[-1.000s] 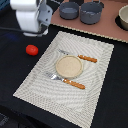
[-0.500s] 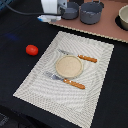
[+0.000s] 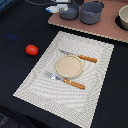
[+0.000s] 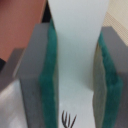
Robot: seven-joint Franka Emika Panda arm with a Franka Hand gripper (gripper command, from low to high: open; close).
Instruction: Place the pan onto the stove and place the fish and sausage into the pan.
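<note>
The blue-grey pan point(image 3: 69, 12) stands on the left end of the pinkish-brown stove point(image 3: 102, 29). My gripper point(image 3: 58, 7) hovers at the pan's left rim at the back of the exterior view. In the wrist view the gripper point(image 4: 76, 75) is shut on the white fish point(image 4: 77, 45), pinched between the green pads point(image 4: 50, 75); dark marks show on the fish. In the exterior view the fish point(image 3: 52, 9) is a small white-blue shape at the gripper. The red sausage point(image 3: 32, 49) lies on the dark table, left of the placemat, far from the gripper.
A taller grey pot point(image 3: 92, 12) stands on the stove right of the pan. A round pale item point(image 3: 123, 18) sits at the stove's right end. A woven placemat point(image 3: 67, 75) holds a tan plate point(image 3: 68, 66), a fork point(image 3: 65, 81) and a knife point(image 3: 80, 57).
The arm has moved from the exterior view's left toward the back and right, and now sits at the pan's edge over the stove. The sausage has not moved.
</note>
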